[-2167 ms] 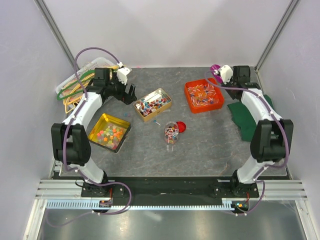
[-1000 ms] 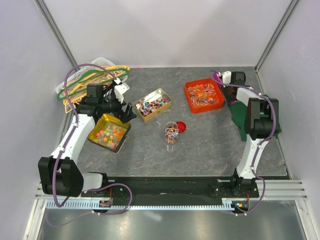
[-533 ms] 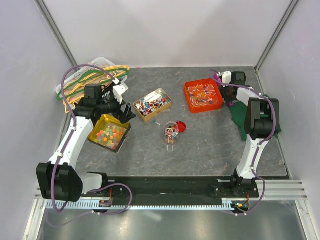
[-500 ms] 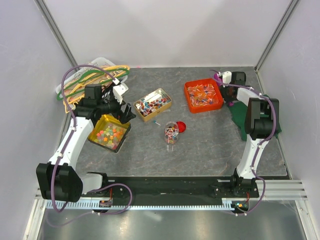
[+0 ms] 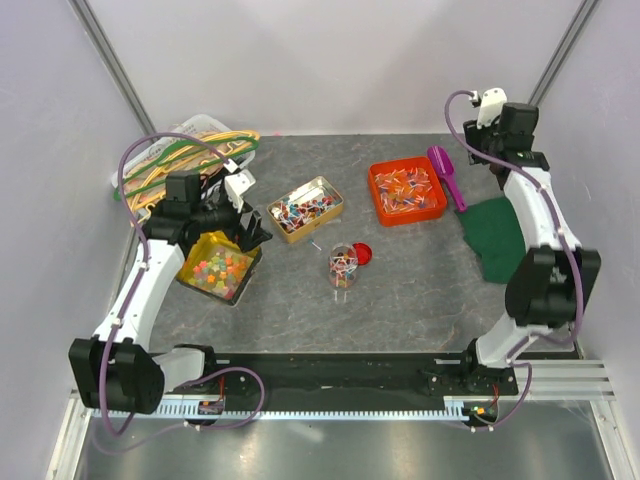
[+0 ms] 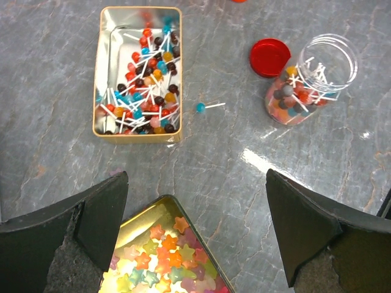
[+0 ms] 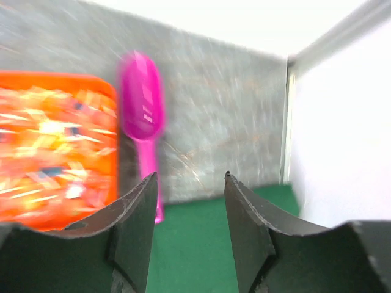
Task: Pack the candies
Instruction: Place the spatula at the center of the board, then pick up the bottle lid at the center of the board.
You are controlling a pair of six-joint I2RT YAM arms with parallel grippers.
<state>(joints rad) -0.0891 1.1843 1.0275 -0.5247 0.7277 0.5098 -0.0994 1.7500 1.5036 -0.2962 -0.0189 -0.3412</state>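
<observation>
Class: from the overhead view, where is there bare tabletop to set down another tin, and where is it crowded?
Bare: table from the jar to the near edge; also between red lid and green cloth. Crowded: around the lollipop tin and star-candy tin.

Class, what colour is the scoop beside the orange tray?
Magenta-purple scoop, clearest from the top external view.

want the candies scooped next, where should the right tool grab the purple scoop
Take the purple scoop by its thin handle, straight from above, closing across it. It lies flat, bowl toward the far wall; the orange tray crowds its left side, so pinch the handle's near end.
</observation>
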